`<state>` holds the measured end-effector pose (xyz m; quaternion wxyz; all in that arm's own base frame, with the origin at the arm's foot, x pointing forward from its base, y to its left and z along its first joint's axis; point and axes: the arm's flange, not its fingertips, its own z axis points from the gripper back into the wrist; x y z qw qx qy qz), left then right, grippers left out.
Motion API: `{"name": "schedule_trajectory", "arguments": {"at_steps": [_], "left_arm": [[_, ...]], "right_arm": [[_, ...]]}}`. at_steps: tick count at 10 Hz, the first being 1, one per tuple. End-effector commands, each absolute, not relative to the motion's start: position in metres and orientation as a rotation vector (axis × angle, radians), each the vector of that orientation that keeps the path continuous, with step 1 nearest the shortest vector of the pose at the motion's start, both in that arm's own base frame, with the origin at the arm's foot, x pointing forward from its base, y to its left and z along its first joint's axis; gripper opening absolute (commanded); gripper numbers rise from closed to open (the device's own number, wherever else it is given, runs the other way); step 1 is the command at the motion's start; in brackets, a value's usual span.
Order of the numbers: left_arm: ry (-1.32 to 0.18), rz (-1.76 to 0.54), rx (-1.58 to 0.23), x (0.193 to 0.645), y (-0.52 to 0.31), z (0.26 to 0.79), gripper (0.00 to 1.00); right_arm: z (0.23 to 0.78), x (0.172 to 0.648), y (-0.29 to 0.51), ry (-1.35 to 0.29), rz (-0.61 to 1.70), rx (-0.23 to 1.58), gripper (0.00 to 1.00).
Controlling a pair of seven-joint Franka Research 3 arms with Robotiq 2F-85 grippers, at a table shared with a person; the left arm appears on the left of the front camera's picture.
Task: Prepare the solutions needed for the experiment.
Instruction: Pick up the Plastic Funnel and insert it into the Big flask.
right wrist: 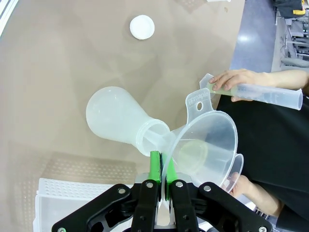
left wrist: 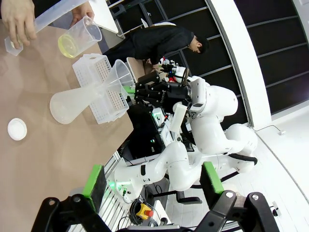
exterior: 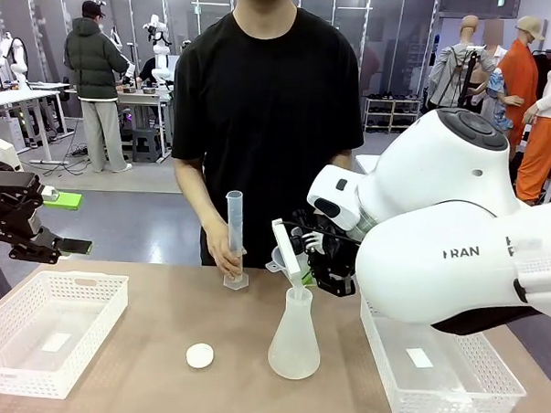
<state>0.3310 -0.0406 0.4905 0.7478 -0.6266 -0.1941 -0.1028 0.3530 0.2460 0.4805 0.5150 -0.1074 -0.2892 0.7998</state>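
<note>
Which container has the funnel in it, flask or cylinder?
The frosted translucent conical flask: the clear plastic funnel sits in its neck. The tall clear graduated cylinder is apart, in a person's hand.

Two white baskets [exterior: 21, 378] [exterior: 454, 404], one conical flask [exterior: 294, 340], one funnel [right wrist: 207, 140], one graduated cylinder [exterior: 234, 228], one beaker [left wrist: 79, 38], one round white cap [exterior: 199, 355], one person [exterior: 262, 96] at the table.

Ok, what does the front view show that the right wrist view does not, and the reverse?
Front view: the open left end effector and the white basket at the table's left. Right wrist view: the inside of the funnel and the person's second hand beside its rim. Both: the flask, the white cap, and the cylinder in the person's hand.
</note>
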Motion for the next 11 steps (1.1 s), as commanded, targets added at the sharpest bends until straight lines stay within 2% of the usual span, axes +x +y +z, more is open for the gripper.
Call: {"name": "schedule_trajectory", "arguments": {"at_steps": [1, 6, 9, 11], "left_arm": [[-0.441, -0.233, -1.394, 0.333, -0.043, 0.493, 1.00], [-0.441, -0.233, -1.394, 0.333, -0.043, 0.493, 1.00], [-0.441, -0.233, -1.394, 0.333, -0.043, 0.493, 1.00], [-0.441, -0.233, -1.394, 0.333, -0.043, 0.493, 1.00]], "right_arm": [[0.474, 0.355, 0.240, -0.735, 1.924, -0.237, 0.04], [0.460, 0.358, 0.234, -0.766, 1.918, -0.193, 0.04], [0.455, 0.358, 0.234, -0.775, 1.919, -0.179, 0.18], [0.453, 0.358, 0.233, -0.770, 1.917, -0.186, 0.37]]}}
